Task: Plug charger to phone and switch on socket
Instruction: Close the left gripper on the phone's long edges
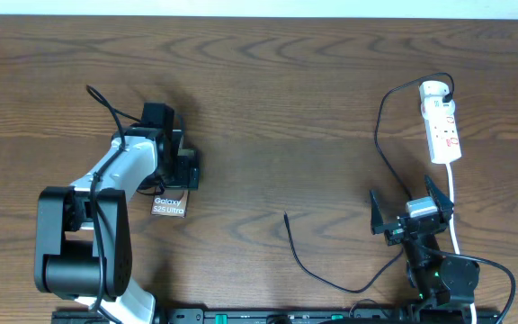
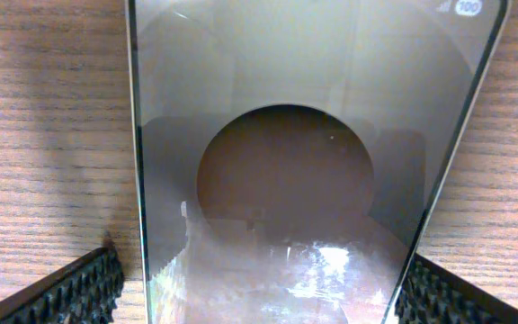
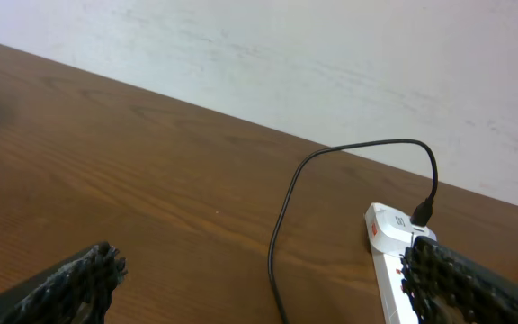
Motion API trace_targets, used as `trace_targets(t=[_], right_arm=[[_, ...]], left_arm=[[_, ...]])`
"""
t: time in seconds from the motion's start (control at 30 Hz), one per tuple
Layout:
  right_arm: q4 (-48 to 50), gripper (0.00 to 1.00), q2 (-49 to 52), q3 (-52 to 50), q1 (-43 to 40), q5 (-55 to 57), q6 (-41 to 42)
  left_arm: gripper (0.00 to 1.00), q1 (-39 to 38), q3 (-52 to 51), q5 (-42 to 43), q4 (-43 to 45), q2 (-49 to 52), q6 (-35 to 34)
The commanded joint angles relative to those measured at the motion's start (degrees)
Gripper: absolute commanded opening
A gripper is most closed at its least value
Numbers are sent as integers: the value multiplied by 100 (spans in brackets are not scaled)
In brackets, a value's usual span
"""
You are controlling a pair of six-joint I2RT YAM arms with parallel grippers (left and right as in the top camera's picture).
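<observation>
A: Where was the phone (image 2: 286, 171)?
B: Flat on the bench (image 1: 286, 108), between the left end effector's (image 2: 259, 292) released fingers (image 2: 70, 288).
A: The charger (image 1: 306, 261)?
B: Right of the phone; socket (image 1: 442, 126) farther right; right end effector (image 1: 407, 205) released, empty.

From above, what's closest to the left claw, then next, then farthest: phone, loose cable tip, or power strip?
1. Phone, right at the left claw.
2. Cable tip, mid-table.
3. Power strip, far right.

Likely a lab: wood-grain table (image 1: 268, 90), plain white wall (image 3: 331, 63) behind.
</observation>
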Motion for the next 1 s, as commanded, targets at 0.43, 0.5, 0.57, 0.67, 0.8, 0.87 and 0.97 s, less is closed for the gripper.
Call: trace_targets(t=[0.43,0.5,0.57,0.67,0.8,0.87,0.97], right_arm=[[-31,99,-31,-7,37,22,-28],[-31,99,-31,-7,37,22,-28],[-31,99,-31,-7,37,22,-28],[-31,99,-31,-7,37,22,-28],[-31,99,-31,-7,37,22,-28],[-31,99,-31,-7,37,22,-28],[-31,99,-31,-7,37,22,-28]], left_arm=[[84,9,-120,33,15,4,81],[82,9,-120,33,15,4,81],[80,9,-120,33,15,4,81],[79,9,-120,33,15,4,81],[74,9,-120,33,15,4,81],[73,9,-120,33,15,4,79],[71,9,-120,33,15,4,81]])
